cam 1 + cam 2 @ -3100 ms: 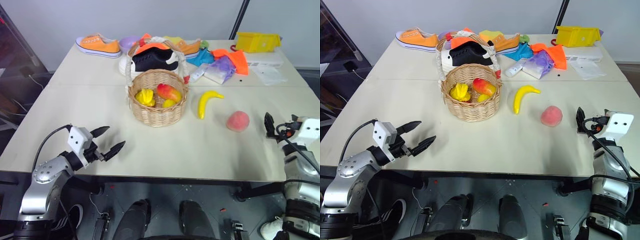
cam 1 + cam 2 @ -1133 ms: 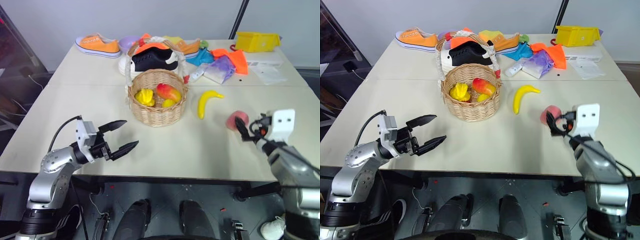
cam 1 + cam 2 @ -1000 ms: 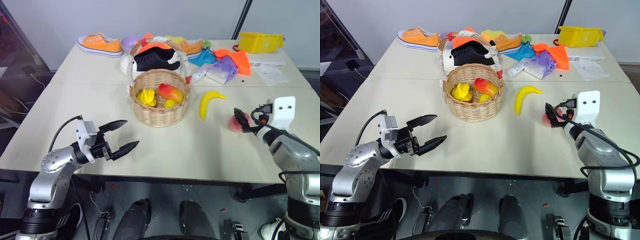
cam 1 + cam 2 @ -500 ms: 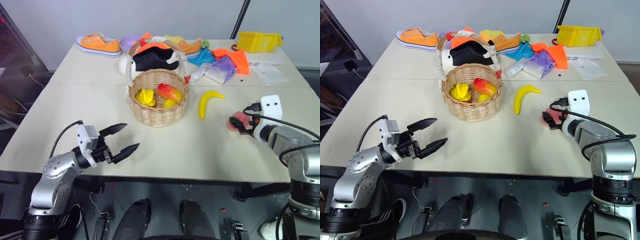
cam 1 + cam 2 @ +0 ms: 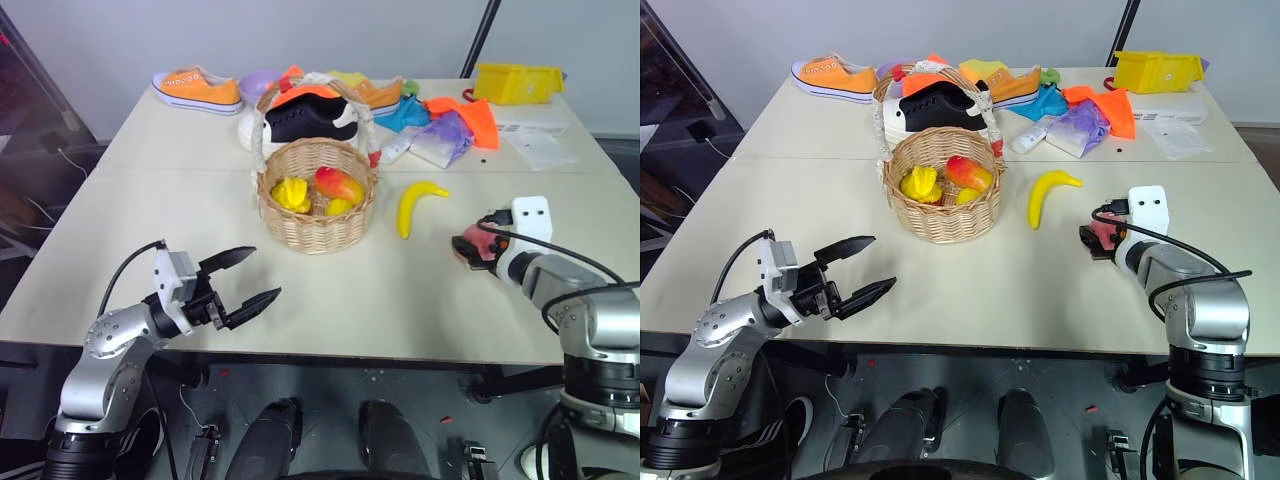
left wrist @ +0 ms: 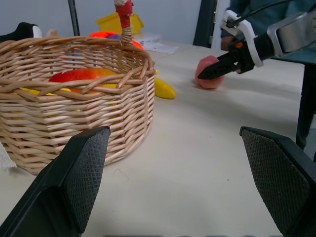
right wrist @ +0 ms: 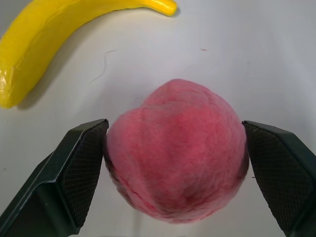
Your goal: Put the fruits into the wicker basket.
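Note:
The pink-red peach (image 7: 175,158) lies on the table at the right, with my right gripper (image 5: 468,245) around it; both black pads (image 7: 86,163) are open at its sides. The yellow banana (image 5: 418,203) lies just to the peach's left, between it and the wicker basket (image 5: 315,215). The basket stands mid-table with a red-yellow mango and small yellow fruits inside. My left gripper (image 5: 262,273) hovers open and empty near the front left edge, pointing toward the basket (image 6: 74,123).
Behind the basket lie an orange shoe (image 5: 195,90), a black-and-white shoe (image 5: 305,118), a purple bowl (image 5: 258,84), bright cloths (image 5: 455,120), a yellow box (image 5: 515,82) and papers (image 5: 540,148). Bare tabletop stretches between my two grippers.
My right gripper has dropped down over the peach and its open fingers are now at its sides. The left arm has risen a little and turned.

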Controlling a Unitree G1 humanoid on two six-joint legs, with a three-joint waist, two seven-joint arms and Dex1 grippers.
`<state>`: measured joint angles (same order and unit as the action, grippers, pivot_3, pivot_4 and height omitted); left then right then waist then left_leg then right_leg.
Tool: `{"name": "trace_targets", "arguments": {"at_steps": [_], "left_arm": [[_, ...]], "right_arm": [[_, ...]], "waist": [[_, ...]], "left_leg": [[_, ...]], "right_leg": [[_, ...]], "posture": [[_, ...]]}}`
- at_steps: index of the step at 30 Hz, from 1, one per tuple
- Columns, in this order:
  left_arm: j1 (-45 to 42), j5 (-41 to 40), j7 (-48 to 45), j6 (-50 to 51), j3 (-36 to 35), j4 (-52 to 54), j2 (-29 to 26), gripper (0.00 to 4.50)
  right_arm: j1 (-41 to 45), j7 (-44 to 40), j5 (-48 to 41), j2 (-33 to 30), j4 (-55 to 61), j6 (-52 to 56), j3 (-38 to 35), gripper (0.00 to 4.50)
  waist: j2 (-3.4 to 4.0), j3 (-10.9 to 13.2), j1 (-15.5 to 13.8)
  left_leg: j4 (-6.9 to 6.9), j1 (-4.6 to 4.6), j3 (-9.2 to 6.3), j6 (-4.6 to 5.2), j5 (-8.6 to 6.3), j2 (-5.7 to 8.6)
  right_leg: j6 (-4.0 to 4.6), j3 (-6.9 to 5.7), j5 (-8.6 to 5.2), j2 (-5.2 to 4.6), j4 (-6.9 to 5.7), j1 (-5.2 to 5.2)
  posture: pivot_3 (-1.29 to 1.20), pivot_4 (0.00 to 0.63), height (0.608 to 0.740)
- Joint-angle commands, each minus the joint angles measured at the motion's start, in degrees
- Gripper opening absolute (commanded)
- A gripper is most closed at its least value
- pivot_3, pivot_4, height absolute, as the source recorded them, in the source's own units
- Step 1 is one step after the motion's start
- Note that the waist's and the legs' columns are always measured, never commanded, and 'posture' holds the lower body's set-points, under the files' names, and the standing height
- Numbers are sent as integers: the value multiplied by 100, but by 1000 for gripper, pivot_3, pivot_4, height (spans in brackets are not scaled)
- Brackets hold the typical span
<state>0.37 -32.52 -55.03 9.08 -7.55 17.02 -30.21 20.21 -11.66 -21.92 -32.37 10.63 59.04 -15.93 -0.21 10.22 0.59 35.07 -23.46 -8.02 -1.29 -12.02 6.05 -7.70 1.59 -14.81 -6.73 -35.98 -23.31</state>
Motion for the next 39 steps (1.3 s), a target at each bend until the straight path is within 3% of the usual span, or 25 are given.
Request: {"name": "trace_targets", "arguments": {"at_steps": [1,2,7,10,14,18,24,29,34,37,39], "left_arm": [[-6,-17,-20,-147,-87,153,-35,4500],[-11,-18,-16,-144,-89,146,-36,4500],[-1,0,66,-208,-200,38,-37,4500],[13,58,178,-320,-374,-76,-56,4500],[31,104,388,-432,-663,-210,-59,4500],[-211,219,611,-591,-749,-501,5,4500],[-276,293,711,-677,-616,-429,66,4500],[-101,324,843,-679,-577,-172,132,4500],[71,322,1015,-630,-541,116,191,4500],[153,312,1077,-603,-505,223,222,4500],[188,298,1094,-584,-477,260,235,4500]], "right_arm": [[70,-39,41,2,94,-126,-73,3187],[78,-55,26,3,134,-96,-88,2938],[85,-195,-125,-62,553,-18,-207,2938],[263,-436,-711,111,1125,249,-407,2938],[885,-863,-1484,142,1851,629,-40,2938],[1506,-861,-1734,579,1798,727,486,2938],[2213,-963,-1392,1344,951,-5,1378,2938],[2655,-1003,-621,1930,-152,-1281,1939,2938],[2719,-1244,350,2131,-953,-2625,2660,2938],[2730,-1239,509,2271,-1131,-3005,2612,4227],[2725,-1316,612,2251,-1139,-3074,2652,4411]], "waist": [[0,0,-2],[0,0,-3],[0,0,-1],[1,0,12],[4,3,33],[-3,1,-1],[-6,2,8],[-5,3,37],[-5,3,47],[-5,3,36],[-5,3,31]], "left_leg": [[0,0,0,0,0,0],[0,0,0,0,0,0],[-1,0,0,0,0,0],[-2,0,-1,0,0,-1],[-3,0,0,0,0,-4],[-3,0,-5,0,-1,-5],[-5,-4,-7,0,-1,2],[-10,-4,-8,-1,-1,1],[-20,-4,-7,-3,0,0],[-19,-4,-7,-5,1,0],[-19,-4,-6,-5,1,2]], "right_leg": [[0,0,0,0,0,0],[0,0,0,0,0,0],[0,0,0,0,0,-1],[0,0,0,0,-1,-2],[0,2,0,2,-1,-5],[0,-3,0,2,1,-3],[-5,-4,3,-2,9,-6],[-19,-4,12,3,3,-13],[-20,-1,12,6,-4,-23],[-20,0,13,6,-4,-23],[-20,1,13,5,-3,-22]], "posture": [[0,150,740],[0,150,740],[0,150,740],[0,150,740],[0,150,740],[0,150,740],[0,150,740],[0,150,740],[0,150,740],[0,150,740],[0,150,740]]}}
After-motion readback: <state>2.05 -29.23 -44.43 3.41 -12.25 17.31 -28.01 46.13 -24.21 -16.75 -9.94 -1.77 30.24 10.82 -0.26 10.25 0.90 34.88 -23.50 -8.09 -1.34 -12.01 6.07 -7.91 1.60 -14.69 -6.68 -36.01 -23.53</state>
